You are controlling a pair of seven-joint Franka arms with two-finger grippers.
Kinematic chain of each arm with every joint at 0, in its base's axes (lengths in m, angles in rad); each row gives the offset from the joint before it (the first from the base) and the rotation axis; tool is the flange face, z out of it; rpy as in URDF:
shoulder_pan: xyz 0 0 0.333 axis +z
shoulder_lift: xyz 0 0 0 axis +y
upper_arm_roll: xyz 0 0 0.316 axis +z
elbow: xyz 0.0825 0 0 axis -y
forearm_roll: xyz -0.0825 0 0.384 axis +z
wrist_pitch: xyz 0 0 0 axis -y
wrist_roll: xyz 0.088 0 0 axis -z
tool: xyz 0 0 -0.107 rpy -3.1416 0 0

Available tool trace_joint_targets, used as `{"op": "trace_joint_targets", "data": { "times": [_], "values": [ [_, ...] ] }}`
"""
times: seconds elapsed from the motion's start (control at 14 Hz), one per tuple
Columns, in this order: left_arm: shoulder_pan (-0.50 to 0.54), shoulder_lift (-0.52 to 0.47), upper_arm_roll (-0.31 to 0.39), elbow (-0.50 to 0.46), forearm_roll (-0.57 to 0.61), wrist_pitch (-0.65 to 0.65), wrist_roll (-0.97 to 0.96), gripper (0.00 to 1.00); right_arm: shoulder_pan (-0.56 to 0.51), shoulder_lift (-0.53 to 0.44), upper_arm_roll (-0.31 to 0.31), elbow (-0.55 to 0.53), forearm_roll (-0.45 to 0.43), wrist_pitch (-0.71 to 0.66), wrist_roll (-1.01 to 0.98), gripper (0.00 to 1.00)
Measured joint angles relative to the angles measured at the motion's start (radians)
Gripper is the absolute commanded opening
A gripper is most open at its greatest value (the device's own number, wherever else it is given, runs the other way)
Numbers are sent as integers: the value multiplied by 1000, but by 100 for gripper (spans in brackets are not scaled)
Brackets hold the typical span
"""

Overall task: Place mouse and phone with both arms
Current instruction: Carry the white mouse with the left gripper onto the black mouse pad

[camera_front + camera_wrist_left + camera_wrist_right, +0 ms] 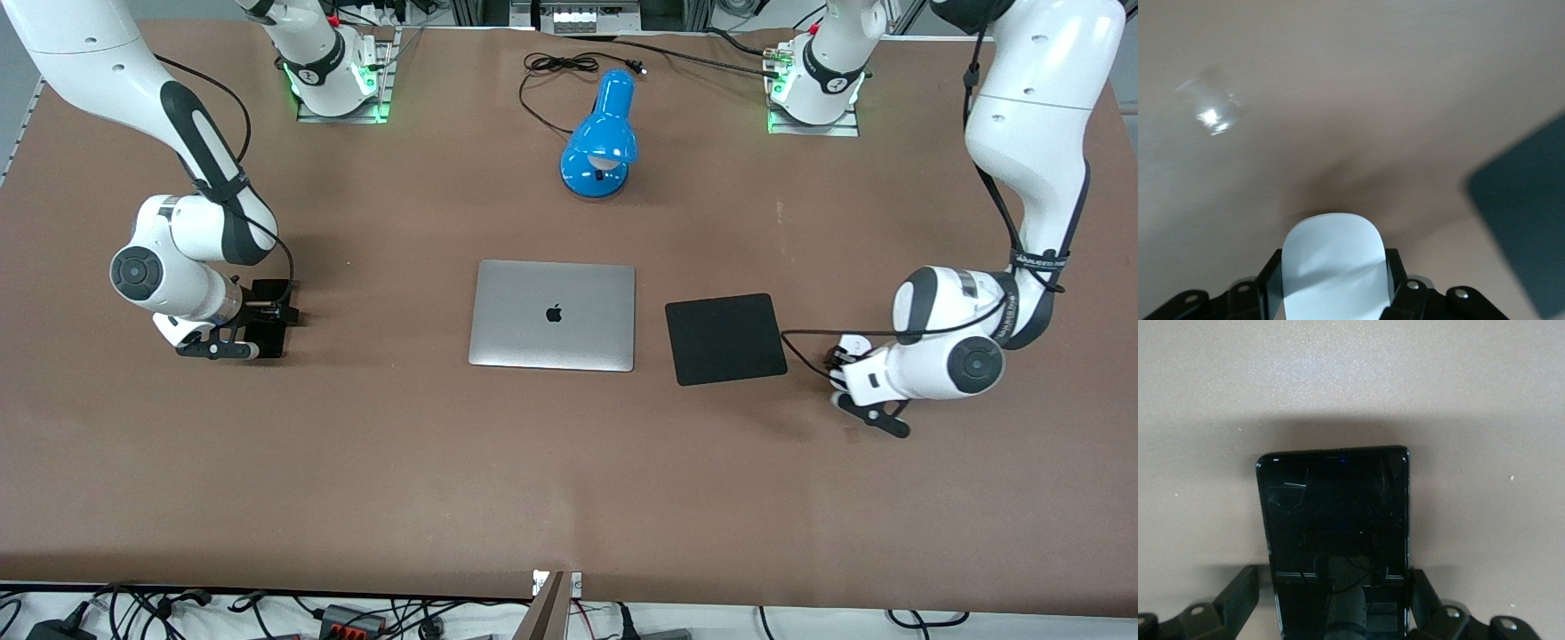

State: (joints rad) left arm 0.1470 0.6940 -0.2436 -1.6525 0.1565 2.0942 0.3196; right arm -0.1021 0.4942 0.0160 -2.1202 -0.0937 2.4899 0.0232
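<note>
The white mouse [1333, 257] sits between the fingers of my left gripper [1333, 287], which press on both its sides. In the front view this gripper [837, 357] is low over the table, beside the black mouse pad [725, 339] toward the left arm's end, with a little of the mouse [851, 342] showing. The black phone [1335, 513] lies flat between the fingers of my right gripper [1333, 581]. One finger [1241, 590] stands clear of the phone's edge and the other is against it. In the front view this gripper [274, 313] is low over the phone [271, 342] toward the right arm's end.
A closed silver laptop [553, 314] lies mid-table, with the mouse pad beside it, also seen in the left wrist view [1531, 227]. A blue desk lamp [600, 133] with its black cord lies near the arm bases.
</note>
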Motion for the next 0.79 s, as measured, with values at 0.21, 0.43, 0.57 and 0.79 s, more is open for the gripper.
{"op": "trace_joint_targets", "data": {
  "times": [0.21, 0.43, 0.57, 0.79],
  "values": [
    [-100, -28, -20, 65, 0, -161, -222, 28, 0, -2, 1, 3, 2, -1, 0, 36],
    [-203, -15, -20, 69, 0, -180, -377, 27, 0, -7, 0, 3, 3, -5, -1, 23],
    [-217, 14, -19, 65, -7, -144, -396, 29, 0, -7, 1, 4, 3, -5, -5, 22],
    [-218, 49, -18, 64, -44, -94, -423, 30, 2, -17, 9, 39, 3, -50, -6, 22]
  ]
}}
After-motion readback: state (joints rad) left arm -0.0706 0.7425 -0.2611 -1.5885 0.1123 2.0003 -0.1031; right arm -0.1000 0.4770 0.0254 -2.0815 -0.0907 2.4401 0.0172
